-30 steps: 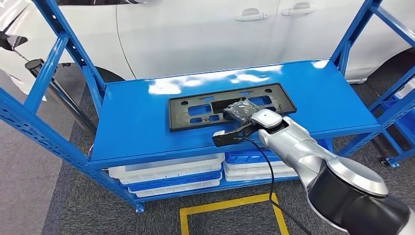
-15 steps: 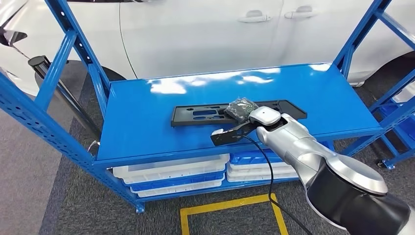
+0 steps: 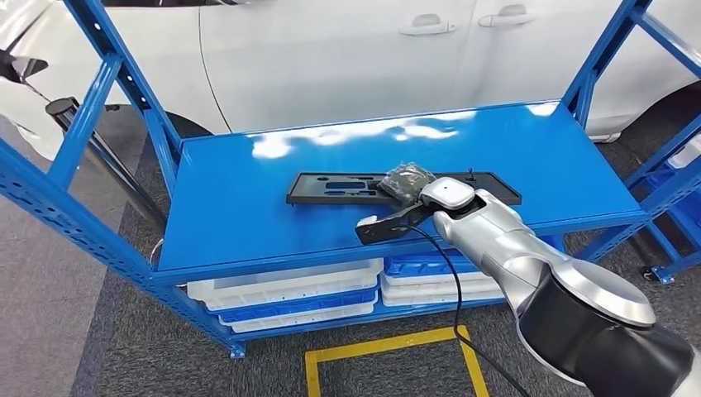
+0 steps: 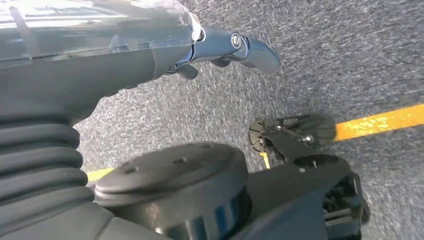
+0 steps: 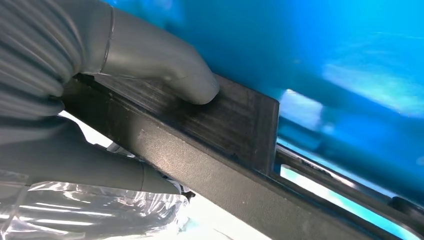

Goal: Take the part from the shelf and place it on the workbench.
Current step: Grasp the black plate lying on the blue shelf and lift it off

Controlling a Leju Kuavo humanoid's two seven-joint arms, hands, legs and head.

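Fingers [image 5: 165, 80] of the right hand [image 3: 407, 184] close on the near long edge of the black part [image 3: 347, 188], a flat rectangular frame with cut-outs. In the right wrist view the grey thumb presses on the part's dark face while other fingers, wrapped in clear film, sit beneath its rim, so the part [image 5: 225, 150] is pinched between them. In the head view the hand sits just right of the frame's centre, with the silver right arm [image 3: 529, 265] running down to the lower right corner and a black cable [image 3: 453, 289] hanging from the wrist.

The part stretches across the middle of the head view, seen almost edge-on, its near edge tilted up off the blue shelf [image 3: 248, 207]; whether its far edge touches the shelf cannot be told. The glossy shelf surface mirrors bright patches along its back edge. Blue uprights [image 3: 124, 74] of the rack rise at the upper left and upper right.

Under the shelf, stacked white and blue trays [image 3: 285, 298] fill the lower level. Behind the rack a white car [image 3: 347, 50] spans the top of the frame. Yellow floor tape [image 3: 388, 343] marks a box on the grey carpet at the bottom centre.

In the left wrist view the left hand [image 4: 220, 45] hangs over the grey carpet, its dark fingers loosely apart and holding nothing.
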